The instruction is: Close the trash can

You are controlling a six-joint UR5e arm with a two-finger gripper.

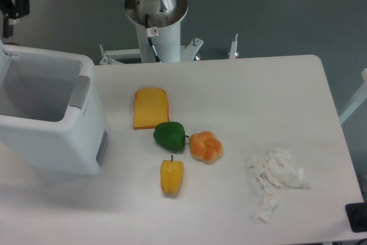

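The trash can [57, 136] is a big white boxy bin at the table's left edge. Its top stands open, so I look into the empty inside. A grey latch strip [79, 92] runs along its right rim, and a grey panel [101, 148] marks its right side. Only a sliver of the raised lid [4, 57] shows at the left border. My gripper [14, 1] appears as a black piece in the top left corner, above and behind the bin's back rim and apart from it. Its fingers are cut off by the frame edge.
Toy foods lie mid-table: a yellow cheese slice [151, 107], a green pepper [170, 136], an orange bun [206, 147] and a yellow pepper [171, 177]. Crumpled white tissue [276, 177] lies at the right. The robot's base column [156, 12] stands behind the table.
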